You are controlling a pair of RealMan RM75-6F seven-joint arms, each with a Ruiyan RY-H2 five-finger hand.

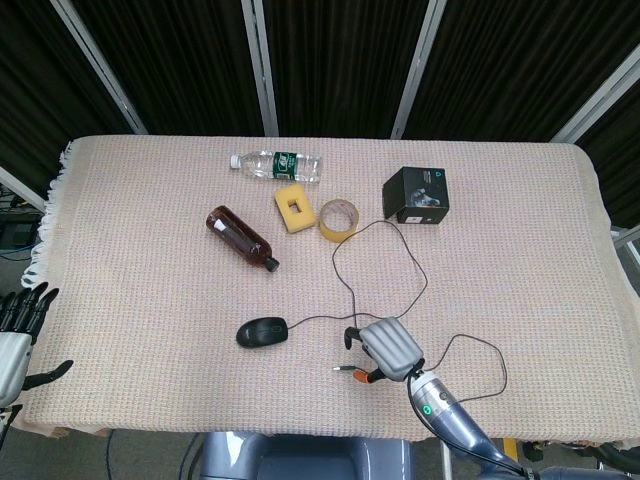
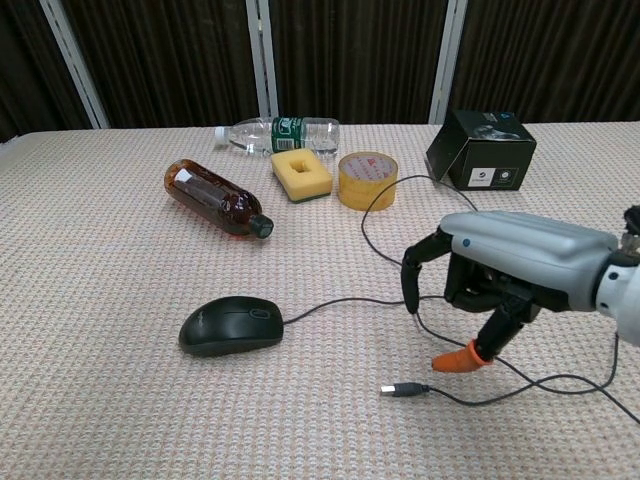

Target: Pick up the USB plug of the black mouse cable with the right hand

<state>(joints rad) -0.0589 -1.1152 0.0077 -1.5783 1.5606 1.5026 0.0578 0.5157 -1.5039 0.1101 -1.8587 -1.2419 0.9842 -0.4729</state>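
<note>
The black mouse (image 1: 263, 332) (image 2: 230, 325) lies near the table's front, its thin black cable (image 2: 400, 270) looping back toward the tape roll and then forward. Its USB plug (image 2: 398, 389) (image 1: 343, 369) lies flat on the cloth at the front. My right hand (image 2: 500, 275) (image 1: 385, 350) hovers just right of and slightly above the plug, fingers curled downward and apart, orange-tipped thumb (image 2: 458, 358) close to the plug but not touching it. It holds nothing. My left hand (image 1: 18, 335) rests off the table's left front corner, fingers spread, empty.
At the back stand a brown bottle (image 2: 215, 198) lying on its side, a clear water bottle (image 2: 275, 133), a yellow sponge (image 2: 300, 174), a tape roll (image 2: 366, 180) and a black box (image 2: 481, 150). Loose cable also loops right of my right hand (image 1: 480, 365).
</note>
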